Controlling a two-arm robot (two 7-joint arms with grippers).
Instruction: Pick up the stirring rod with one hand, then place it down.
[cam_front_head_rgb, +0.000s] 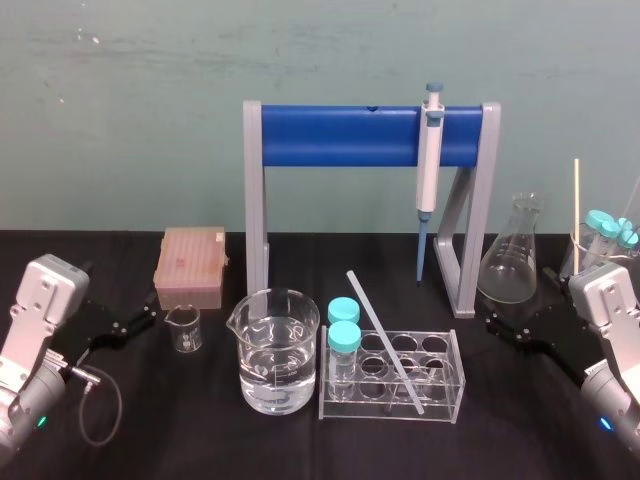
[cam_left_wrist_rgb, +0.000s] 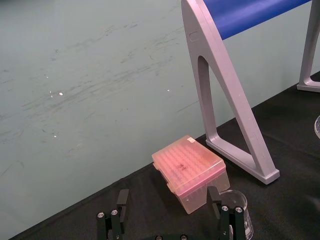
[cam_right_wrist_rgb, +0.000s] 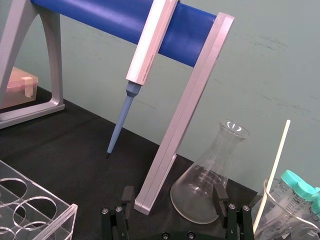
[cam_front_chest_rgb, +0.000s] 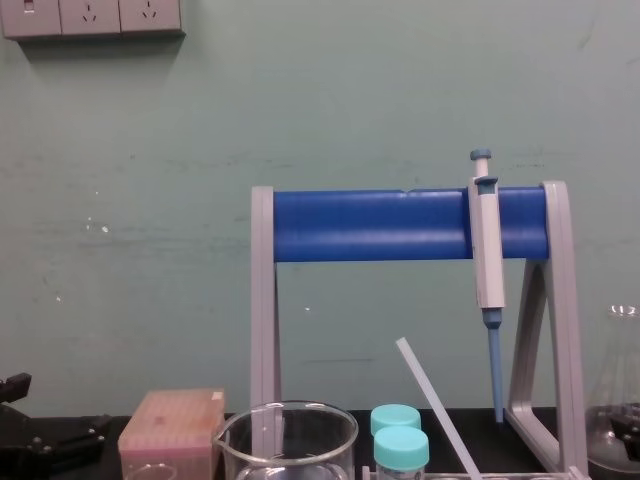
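Stirring rod (cam_front_head_rgb: 385, 340) leans in the clear rack (cam_front_head_rgb: 452, 372), near the middle of the head view. Its top end sticks up and to the left. You have not picked it up yet.

Watch out: the rod looks thin and smooth, so it may slip if you pinch it off its middle. If you pull it sideways and not up along its slant, it could drag the rack. It could also bump the two capped tubes (cam_front_head_rgb: 343, 338) just beside it. The big beaker (cam_front_head_rgb: 277, 360) of water stands close on the left, and a knock could spill it.

The right gripper (cam_front_head_rgb: 497, 325) sits low at the right edge, near the flask (cam_front_head_rgb: 512, 262). Its fingers are apart and point toward the middle. The left gripper (cam_front_head_rgb: 140, 320) sits low at the left edge, also spread apart and holding nothing.
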